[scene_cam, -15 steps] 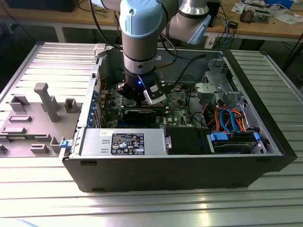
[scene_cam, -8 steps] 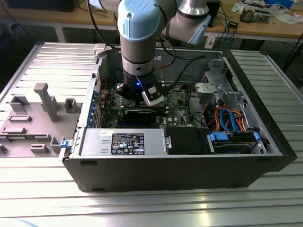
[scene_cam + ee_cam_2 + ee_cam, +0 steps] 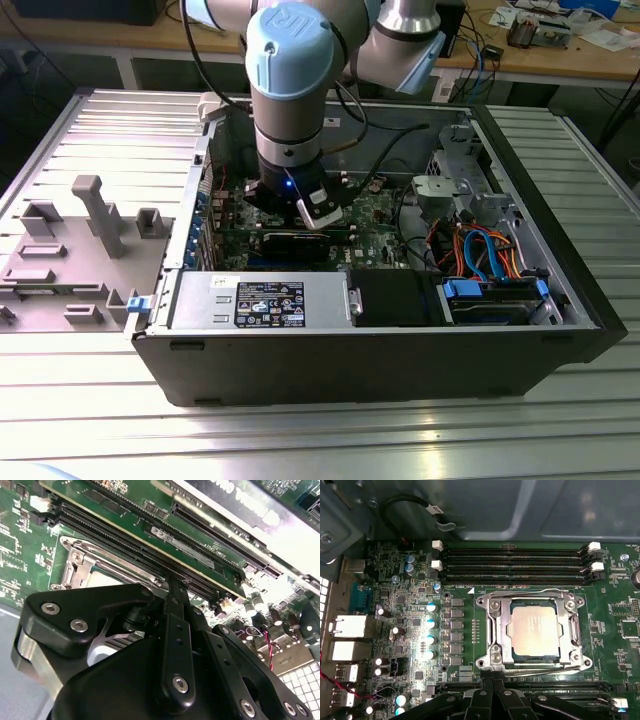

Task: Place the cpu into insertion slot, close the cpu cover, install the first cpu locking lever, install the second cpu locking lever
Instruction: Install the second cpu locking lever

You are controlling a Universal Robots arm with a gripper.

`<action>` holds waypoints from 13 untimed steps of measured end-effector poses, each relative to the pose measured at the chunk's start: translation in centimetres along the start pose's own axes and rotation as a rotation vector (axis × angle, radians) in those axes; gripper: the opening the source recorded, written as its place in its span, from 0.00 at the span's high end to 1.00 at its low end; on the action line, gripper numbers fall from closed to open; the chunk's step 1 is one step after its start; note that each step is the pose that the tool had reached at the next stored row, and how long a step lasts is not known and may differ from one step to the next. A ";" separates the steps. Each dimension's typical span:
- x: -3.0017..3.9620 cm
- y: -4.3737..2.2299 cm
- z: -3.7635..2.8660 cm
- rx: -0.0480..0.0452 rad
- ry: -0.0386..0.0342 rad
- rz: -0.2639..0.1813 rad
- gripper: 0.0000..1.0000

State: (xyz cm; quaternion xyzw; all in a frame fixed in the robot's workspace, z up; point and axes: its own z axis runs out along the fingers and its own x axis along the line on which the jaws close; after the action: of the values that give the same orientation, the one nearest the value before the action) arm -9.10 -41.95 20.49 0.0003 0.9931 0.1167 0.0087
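In the first wrist view the cpu [image 3: 534, 630], a flat silver-grey square, lies in the insertion slot [image 3: 532, 672]. The silver cpu cover [image 3: 496, 630] lies down flat around it, its window framing the chip. One thin wire locking lever [image 3: 540, 590] runs along the side by the memory slots, another [image 3: 535, 667] along the side nearest my gripper. My gripper [image 3: 493, 681] is shut with nothing between its fingers, its tips just beside the slot's near edge. In the second wrist view the shut gripper [image 3: 176, 586] hangs over the cover's corner [image 3: 75, 562]. In the exterior view the gripper [image 3: 300, 212] is down inside the computer case.
Long black memory slots [image 3: 512, 562] with white clips flank the socket. Capacitors [image 3: 431, 625] and rear ports [image 3: 350, 627] stand to one side. In the exterior view the case holds a power supply [image 3: 265, 300] and a drive bay with orange and blue cables [image 3: 490, 255]; a grey fixture tray [image 3: 70, 250] lies left.
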 end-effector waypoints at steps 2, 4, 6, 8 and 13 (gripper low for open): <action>0.16 0.06 0.19 -0.0055 -0.0002 0.000 0.89; 0.19 0.08 0.34 -0.0134 -0.0001 0.000 0.89; 0.24 0.10 0.47 -0.0250 -0.0002 0.000 0.89; 0.33 0.12 0.62 -0.0347 -0.0002 0.001 0.89; 0.63 0.24 0.83 -0.0471 -0.0002 0.001 0.89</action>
State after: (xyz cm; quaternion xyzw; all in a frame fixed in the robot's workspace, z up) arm -9.72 -41.52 19.72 0.0006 0.9901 0.1401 0.0087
